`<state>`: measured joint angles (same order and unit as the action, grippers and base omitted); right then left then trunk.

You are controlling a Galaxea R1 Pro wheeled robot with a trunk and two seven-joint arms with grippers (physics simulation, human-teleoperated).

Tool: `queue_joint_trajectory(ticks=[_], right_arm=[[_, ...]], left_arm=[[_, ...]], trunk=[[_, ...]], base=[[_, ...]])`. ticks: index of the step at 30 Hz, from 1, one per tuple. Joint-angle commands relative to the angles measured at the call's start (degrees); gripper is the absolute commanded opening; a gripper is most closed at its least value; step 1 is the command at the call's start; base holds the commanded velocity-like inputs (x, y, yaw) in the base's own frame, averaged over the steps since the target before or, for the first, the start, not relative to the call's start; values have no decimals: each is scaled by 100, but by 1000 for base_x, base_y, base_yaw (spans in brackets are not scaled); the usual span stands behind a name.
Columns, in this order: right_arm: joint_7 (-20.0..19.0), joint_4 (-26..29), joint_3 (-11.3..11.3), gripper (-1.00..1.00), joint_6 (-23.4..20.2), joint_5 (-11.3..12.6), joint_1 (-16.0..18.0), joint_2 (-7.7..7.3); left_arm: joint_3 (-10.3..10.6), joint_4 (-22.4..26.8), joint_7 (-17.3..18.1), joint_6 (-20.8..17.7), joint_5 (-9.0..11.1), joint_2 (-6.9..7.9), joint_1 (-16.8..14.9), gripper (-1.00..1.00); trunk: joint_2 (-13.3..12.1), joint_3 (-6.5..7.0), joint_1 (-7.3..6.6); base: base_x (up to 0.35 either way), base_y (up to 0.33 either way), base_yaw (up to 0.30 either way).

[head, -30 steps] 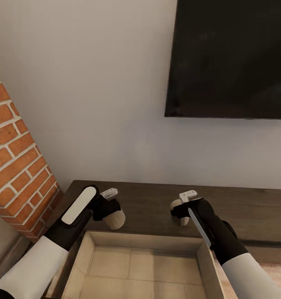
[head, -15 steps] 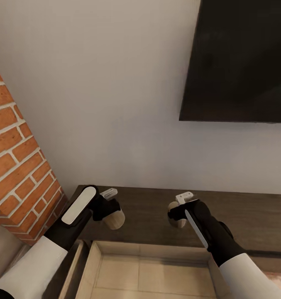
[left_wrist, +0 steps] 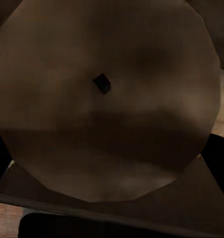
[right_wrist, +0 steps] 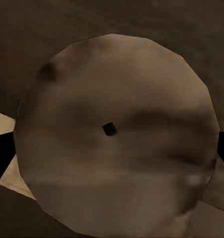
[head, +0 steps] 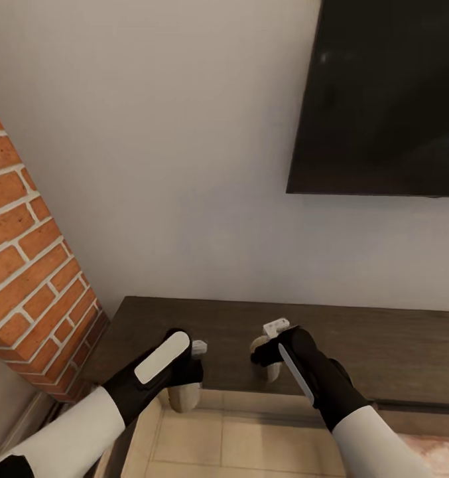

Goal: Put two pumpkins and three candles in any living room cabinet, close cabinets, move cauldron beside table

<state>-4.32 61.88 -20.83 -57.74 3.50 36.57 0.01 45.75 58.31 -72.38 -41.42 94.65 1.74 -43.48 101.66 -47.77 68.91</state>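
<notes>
Candles ride one in each tool: the left tool (head: pixel 188 372) is clamped on a candle (head: pixel 184 395) hanging at the back edge of the open drawer (head: pixel 251 438) of the cabinet (head: pixel 390 352), and the right tool (head: pixel 267 352) is clamped on a second candle (head: pixel 267 364) that sits above the cabinet's dark top, just behind the drawer.

The likeliest slip, as I judge it, is a release on the right side while that candle is over the wood and not over the beige drawer floor; it would land on top and could roll. On the left, a candle let go at the drawer's very rim could catch the back wall and tip.

Each candle is a short stubby cylinder. The left wrist view shows the flat pale top of its candle (left_wrist: pixel 109 99) with a tiny dark wick; the right wrist view shows the same on its candle (right_wrist: pixel 114 134).
</notes>
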Motion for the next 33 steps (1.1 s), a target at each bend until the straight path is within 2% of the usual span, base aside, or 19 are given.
queue_joint_trajectory(ticks=[1,2,3,5,11,15,16,17,19,20,23,27,30,33], right_arm=[[-68,-84,0,-100,0,28,-1,4],[-151,-163,0,-100,0,28,-31,6],[-590,-245,-7,-100,-7,28,-97,1],[-877,-291,-12,-100,-24,23,-115,0],[-1065,-556,-23,-100,-35,20,-255,36],[-1073,-882,-180,-100,-4,9,-426,45],[-1056,-1195,-279,-100,45,-6,-459,49],[-1040,-1361,-303,-100,98,-12,-467,50],[-1028,-1624,-316,-100,384,-14,-472,51],[-1023,-2007,-327,-100,940,-15,-474,60],[-1020,-2523,-331,-100,1549,-16,-475,123],[-1022,-3048,-332,-100,2210,-15,-475,214],[-1030,-3123,-327,-100,2323,-16,-475,236],[-1048,-3143,-322,-100,2342,-8,-475,281]], left_arm=[[17,-151,10,21,4,-7,-2,-100],[32,-304,23,24,2,-14,-2,-100],[130,-555,243,28,-5,-23,1,-100],[239,-646,430,30,-12,-24,1,-100],[553,-1022,724,48,-18,-34,2,-100],[935,-1468,1317,121,-31,-123,4,-100],[1298,-1825,1774,414,-112,-220,6,-100],[1539,-2016,2000,717,-256,-252,4,-100],[1881,-2269,2201,1201,-554,-321,6,-100],[2174,-2606,2335,1607,-762,-410,6,-100],[2311,-3012,2681,1784,-848,-519,12,-100],[2361,-3535,3750,1841,-908,-555,15,-100],[2367,-3683,4016,1846,-918,-558,15,-100],[2368,-3705,4064,1846,-914,-559,15,-100]], trunk=[[0,1,-1],[0,1,-1],[0,1,-1],[0,1,-1],[0,1,-1],[0,1,-1],[0,1,-1],[0,1,-1],[0,1,-1],[0,1,-1],[0,1,-1],[0,3,-1],[0,19,-1],[0,40,-1]], base=[[0,0,0],[0,0,0],[0,0,0],[0,0,0],[0,0,0],[0,0,0],[0,0,0],[0,0,0],[0,0,0],[0,0,0],[0,0,0],[0,0,-8],[0,0,-134],[0,0,-190]])
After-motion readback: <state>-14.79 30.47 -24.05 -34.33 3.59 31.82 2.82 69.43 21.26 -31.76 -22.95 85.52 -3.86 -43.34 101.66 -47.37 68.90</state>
